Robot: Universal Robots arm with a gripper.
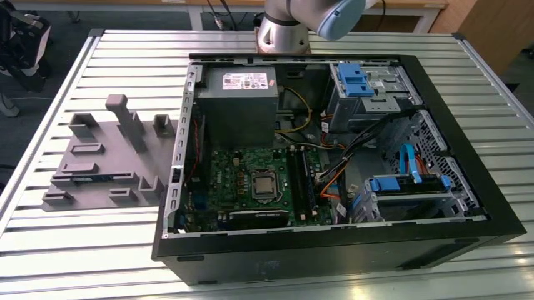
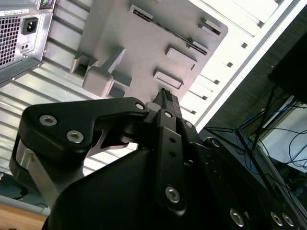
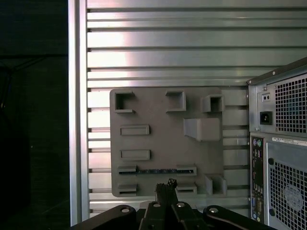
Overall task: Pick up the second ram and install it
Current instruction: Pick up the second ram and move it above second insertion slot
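Note:
The second ram is a thin dark stick with a row of small chips. It stands on edge between two holders near one end of the grey fixture plate. In the exterior view it shows as a dark strip low on the plate, left of the open computer case. My gripper hangs well above the plate, a little off the stick's middle, shut with nothing in it. Its fingertips meet in the second wrist view. The long black memory slots lie beside the processor on the green motherboard.
The fixture carries a tall block and several low holders. The case's rear panel with its power socket stands close beside the plate. The slatted metal table ends at an edge beyond the plate. Cables and blue drive latches crowd the case's right.

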